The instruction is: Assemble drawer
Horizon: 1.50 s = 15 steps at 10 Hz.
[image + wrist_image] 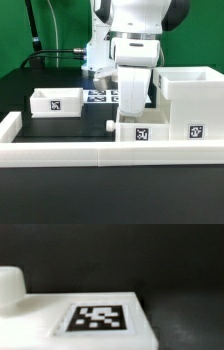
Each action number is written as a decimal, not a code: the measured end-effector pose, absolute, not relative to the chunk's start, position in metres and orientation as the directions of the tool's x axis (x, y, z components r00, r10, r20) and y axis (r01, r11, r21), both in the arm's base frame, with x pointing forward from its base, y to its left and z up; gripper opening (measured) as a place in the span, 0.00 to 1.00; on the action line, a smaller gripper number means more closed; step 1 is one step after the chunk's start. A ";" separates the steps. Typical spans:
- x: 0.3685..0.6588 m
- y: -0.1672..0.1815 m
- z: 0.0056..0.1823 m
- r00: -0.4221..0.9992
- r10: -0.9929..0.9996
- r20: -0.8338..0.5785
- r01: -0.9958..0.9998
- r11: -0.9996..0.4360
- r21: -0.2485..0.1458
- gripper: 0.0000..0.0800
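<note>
The arm's hand (133, 92) hangs over the middle of the table, and its fingers go down behind a white drawer part (150, 131) with tags on its front. The exterior view does not show whether the jaws are open or shut. In the wrist view a white part with a black-and-white tag (98, 317) fills the near field, very close and blurred. A white upright shape (9, 287) stands at its edge; I cannot tell what it is. A small white drawer box (55, 101) lies at the exterior view's left. A larger white open box (186, 92) stands at the right.
The marker board (99, 96) lies behind the arm. A small white knob (108, 126) is fixed to the front part. A low white wall (60, 152) runs along the front edge and up the left side.
</note>
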State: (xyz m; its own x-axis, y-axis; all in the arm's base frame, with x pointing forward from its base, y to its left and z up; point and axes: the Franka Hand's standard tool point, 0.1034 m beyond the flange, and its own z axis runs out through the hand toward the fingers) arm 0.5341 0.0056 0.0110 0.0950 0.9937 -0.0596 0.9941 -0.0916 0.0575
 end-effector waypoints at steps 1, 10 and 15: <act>0.534 0.005 0.011 0.094 0.994 -0.062 0.994 -0.091 0.052 0.06; 0.534 0.004 0.012 0.086 0.993 -0.087 0.996 -0.087 -0.008 0.06; 0.534 0.003 0.012 0.089 0.993 -0.083 0.996 -0.090 -0.002 0.06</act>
State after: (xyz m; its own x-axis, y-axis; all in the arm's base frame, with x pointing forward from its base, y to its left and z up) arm 0.5339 0.0026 0.0119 0.0891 0.9925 -0.0831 0.9960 -0.0896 -0.0016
